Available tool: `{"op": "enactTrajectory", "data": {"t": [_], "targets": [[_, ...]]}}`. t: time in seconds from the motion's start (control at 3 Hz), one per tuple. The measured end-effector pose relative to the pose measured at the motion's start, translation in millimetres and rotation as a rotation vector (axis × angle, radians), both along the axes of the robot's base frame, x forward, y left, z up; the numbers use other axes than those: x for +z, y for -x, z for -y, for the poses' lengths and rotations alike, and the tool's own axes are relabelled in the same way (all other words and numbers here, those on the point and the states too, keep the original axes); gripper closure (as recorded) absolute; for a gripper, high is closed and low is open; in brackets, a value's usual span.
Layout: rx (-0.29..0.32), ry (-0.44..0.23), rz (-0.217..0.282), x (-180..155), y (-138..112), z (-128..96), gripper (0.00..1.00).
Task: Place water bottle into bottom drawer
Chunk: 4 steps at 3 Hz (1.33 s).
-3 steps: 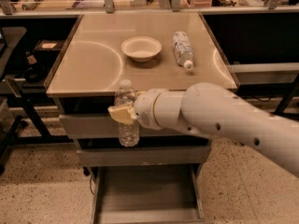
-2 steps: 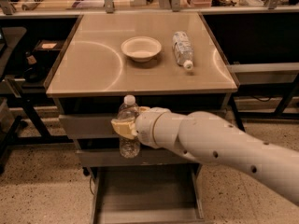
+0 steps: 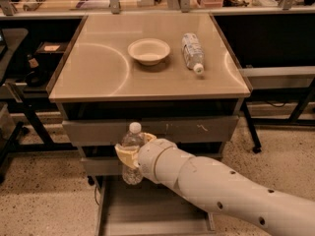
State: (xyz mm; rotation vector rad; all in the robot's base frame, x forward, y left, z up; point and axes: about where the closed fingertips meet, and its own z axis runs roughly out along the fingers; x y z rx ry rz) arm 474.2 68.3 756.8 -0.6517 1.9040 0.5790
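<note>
Three grey drawers sit under a tan table [image 3: 98, 77] whose glossy top shows pale curved reflections. On that top we see a shallow cream bowl [image 3: 148, 51] near the middle and, just to its right, a second bottle [image 3: 193, 52] lying on its side with its white cap pointing toward us; the two are near each other but not touching. Around the table the floor [image 3: 44, 191] is speckled beige, and dark benches [image 3: 29, 77] with black legs stand at both sides, with cluttered shelving along the back.

We count the drawers from above. The top drawer [image 3: 197, 129] is closed and bears white scratches on its front. The middle drawer [image 3: 98, 166] below it is plain-fronted. The bottom drawer [image 3: 152, 210] is pulled out toward us, its flat grey floor and thin side rails in view.

From the lower right, a thick white arm [image 3: 221, 191] reaches up and left across the open tray. At its end the hand [image 3: 129, 154] has its yellowish fingers [image 3: 124, 155] clasped around the middle of the water bottle [image 3: 132, 140]. We see the water bottle held upright, white cap on top, in front of the upper two drawer fronts. Its base hangs over the rear left part of the bottom drawer, and we cannot tell whether it touches the tray.
</note>
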Motion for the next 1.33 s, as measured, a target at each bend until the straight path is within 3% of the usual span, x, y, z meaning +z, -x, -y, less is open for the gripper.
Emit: {"op": "enactTrajectory", "data": {"t": [0.33, 0.67, 1.0, 1.33], "targets": [[0.0, 0.0, 0.0, 0.0, 0.0, 0.0, 1.0], [-0.045, -0.008, -0.029, -27.4, 8.6, 3.0, 1.0], [-0.108, -0.019, -0.092, -94.4, 22.5, 9.7, 1.0], [-0.198, -0.038, -0.1, -138.8, 10.7, 25.6, 1.0]]}}
